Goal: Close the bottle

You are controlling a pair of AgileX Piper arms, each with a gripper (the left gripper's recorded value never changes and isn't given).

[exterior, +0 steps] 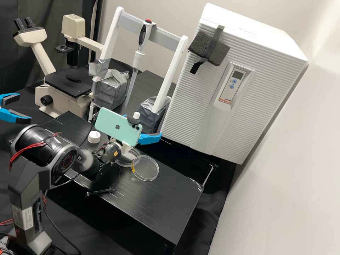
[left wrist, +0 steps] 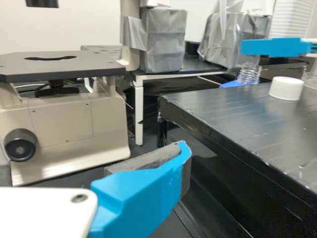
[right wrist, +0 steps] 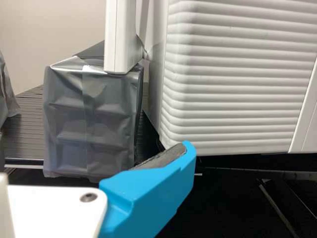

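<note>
A small clear bottle [left wrist: 249, 74] stands uncapped on the black bench [left wrist: 237, 124]. Seen from the left wrist view, it lies between the two blue fingers of my right gripper [left wrist: 233, 66], which is open; contact cannot be judged. Its white cap [exterior: 94, 136] lies apart on the bench [exterior: 159, 202], nearer the left arm, and the same cap [left wrist: 286, 88] sits beside the bottle in the left wrist view. In the high view a mint phone [exterior: 118, 125] on the right wrist hides the bottle. My left gripper [exterior: 24, 107] hangs open off the bench's left side.
Two clear petri dishes [exterior: 145, 168] lie mid-bench by the right arm. A microscope [exterior: 60, 85] stands at the back left. A pipette [exterior: 136, 71] hangs on a white stand with grey taped feet [exterior: 109, 88]. A large white ribbed machine [exterior: 233, 81] borders the right.
</note>
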